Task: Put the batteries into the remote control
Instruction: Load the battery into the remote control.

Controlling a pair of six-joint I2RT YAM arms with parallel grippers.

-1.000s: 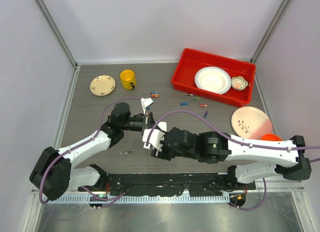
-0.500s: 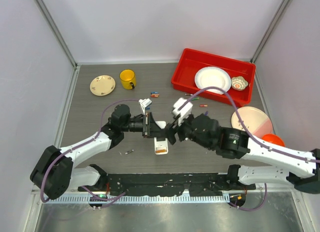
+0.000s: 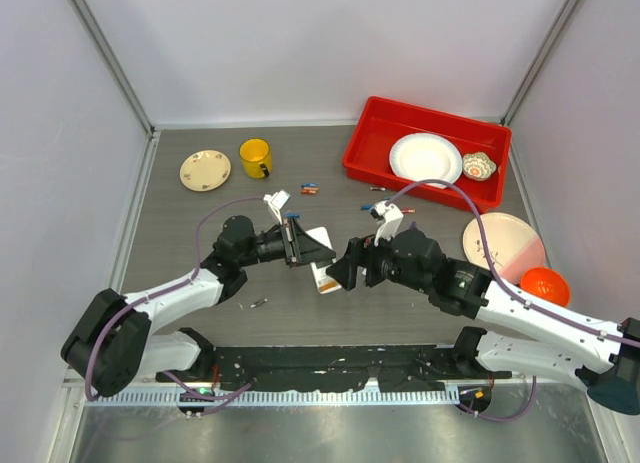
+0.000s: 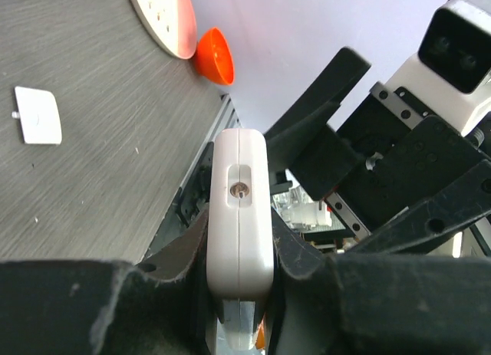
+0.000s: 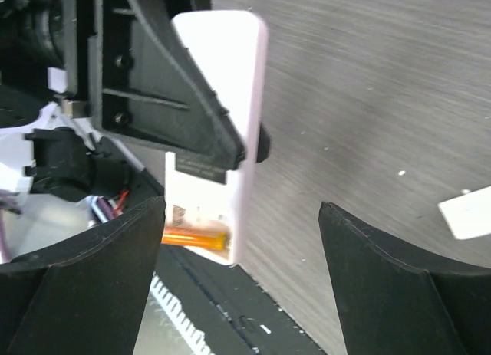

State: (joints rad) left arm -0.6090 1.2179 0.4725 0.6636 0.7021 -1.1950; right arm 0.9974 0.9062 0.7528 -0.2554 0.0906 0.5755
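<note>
My left gripper (image 3: pixel 303 245) is shut on the white remote control (image 3: pixel 324 273) and holds it above the table, open battery bay toward the right arm. In the left wrist view the remote (image 4: pixel 240 194) stands edge-on between my fingers (image 4: pixel 173 251). The right wrist view shows its open battery bay with one orange battery (image 5: pixel 196 236) inside. My right gripper (image 3: pixel 345 266) is open and empty, jaws wide, just right of the remote (image 5: pixel 219 140). Loose batteries (image 3: pixel 308 190) lie scattered at mid-table, and one (image 3: pixel 258 303) lies near the front. The white battery cover (image 4: pixel 37 115) lies flat on the table.
A red tray (image 3: pixel 372 148) with a white plate (image 3: pixel 425 159) and a small bowl stands at back right. A yellow mug (image 3: pixel 255 158) and a small plate (image 3: pixel 205 170) are at back left. A pink plate (image 3: pixel 503 245) and an orange bowl (image 3: pixel 543 285) are at right.
The right arm drew back to the right from the remote, then its open gripper came back beside it. The left gripper moved the remote slightly toward the back of the table.
</note>
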